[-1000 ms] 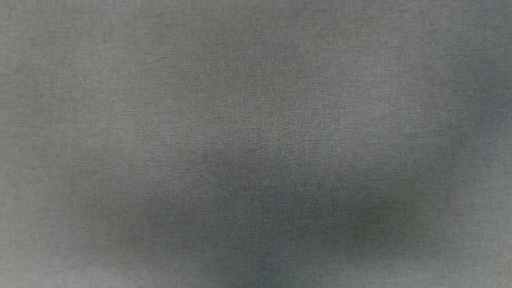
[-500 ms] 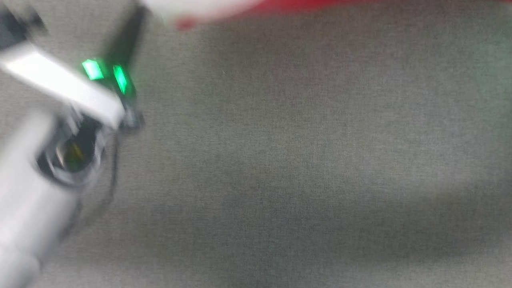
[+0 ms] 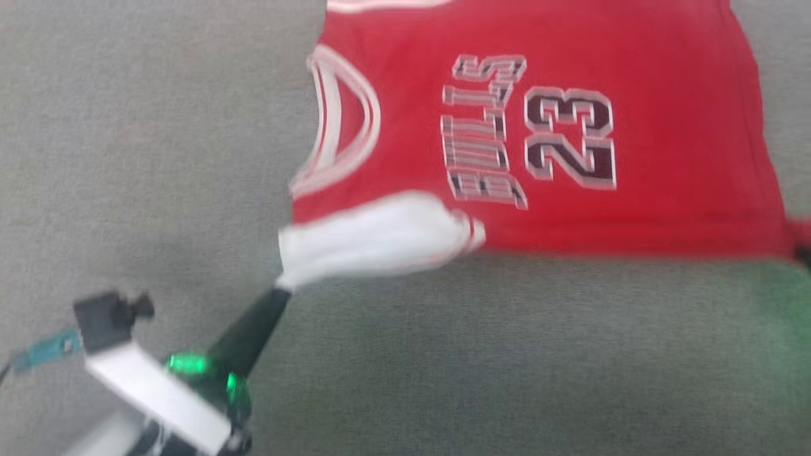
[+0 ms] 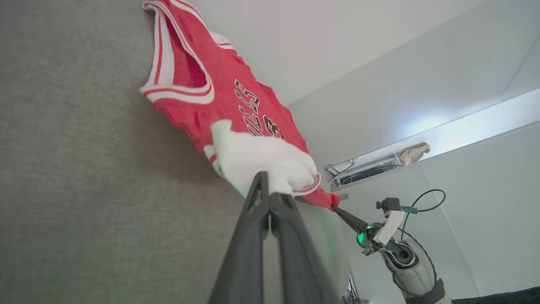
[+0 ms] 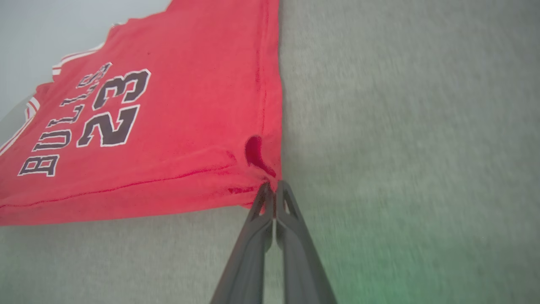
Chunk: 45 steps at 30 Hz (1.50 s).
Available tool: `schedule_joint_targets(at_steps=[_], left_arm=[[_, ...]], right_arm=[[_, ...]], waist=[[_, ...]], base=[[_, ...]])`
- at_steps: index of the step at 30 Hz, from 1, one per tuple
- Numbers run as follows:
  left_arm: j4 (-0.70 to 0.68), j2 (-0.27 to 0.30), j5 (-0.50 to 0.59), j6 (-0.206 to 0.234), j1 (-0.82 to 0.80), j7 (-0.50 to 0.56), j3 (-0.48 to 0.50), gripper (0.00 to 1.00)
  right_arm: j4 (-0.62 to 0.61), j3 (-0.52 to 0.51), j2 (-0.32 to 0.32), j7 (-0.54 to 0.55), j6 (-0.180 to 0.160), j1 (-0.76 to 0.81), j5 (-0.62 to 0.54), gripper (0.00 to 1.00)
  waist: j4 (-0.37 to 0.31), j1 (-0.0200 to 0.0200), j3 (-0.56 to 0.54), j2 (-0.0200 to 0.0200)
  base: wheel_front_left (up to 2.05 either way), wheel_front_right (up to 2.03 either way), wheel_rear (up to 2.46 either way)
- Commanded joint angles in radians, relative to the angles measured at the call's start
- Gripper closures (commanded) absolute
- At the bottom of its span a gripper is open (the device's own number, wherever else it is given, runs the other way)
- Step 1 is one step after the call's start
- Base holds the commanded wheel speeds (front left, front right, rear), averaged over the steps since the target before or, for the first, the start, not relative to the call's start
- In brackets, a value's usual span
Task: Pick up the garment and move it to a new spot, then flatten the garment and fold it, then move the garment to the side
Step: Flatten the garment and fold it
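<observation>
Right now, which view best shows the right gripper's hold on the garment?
The right wrist view: the right gripper is close and sharp there, shut on a red bottom corner of the garment. The left wrist view shows that pinch small and distant. The head view catches it blurred at its right edge.

red garment (image 3: 665,126), white panel, grey cloth (image 3: 443,354).
</observation>
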Motion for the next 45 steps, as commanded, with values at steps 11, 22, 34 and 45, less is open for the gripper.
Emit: schedule_joint_targets(at_steps=[11,22,34,45], left_arm=[[-0.169,0.052,0.071,0.001,0.229,-0.025,0.143,1.00],[-0.035,-0.037,0.030,0.001,-0.150,0.080,0.129,1.00],[0.313,-0.125,0.068,0.001,-0.382,0.113,0.070,1.00],[0.518,-0.086,0.240,0.002,-0.478,0.056,-0.119,0.00]], right_arm=[[-0.276,-0.207,0.163,0.090,0.000,0.247,-0.028,1.00],[-0.195,-0.213,0.188,0.122,0.000,-0.037,-0.107,1.00],[-0.002,-0.109,0.178,0.013,0.000,-0.230,-0.190,1.00],[0.072,0.021,0.121,-0.105,0.000,-0.235,-0.230,0.04]], waist=[[-0.033,0.0000,-0.012,-0.0001],[-0.047,0.0000,0.033,-0.0001],[-0.074,0.0000,0.149,-0.0001],[-0.076,0.0000,0.141,-0.0001]], base=[[0.00,0.00,0.00],[0.00,0.00,0.00],[0.00,0.00,0.00],[0.00,0.00,0.00]])
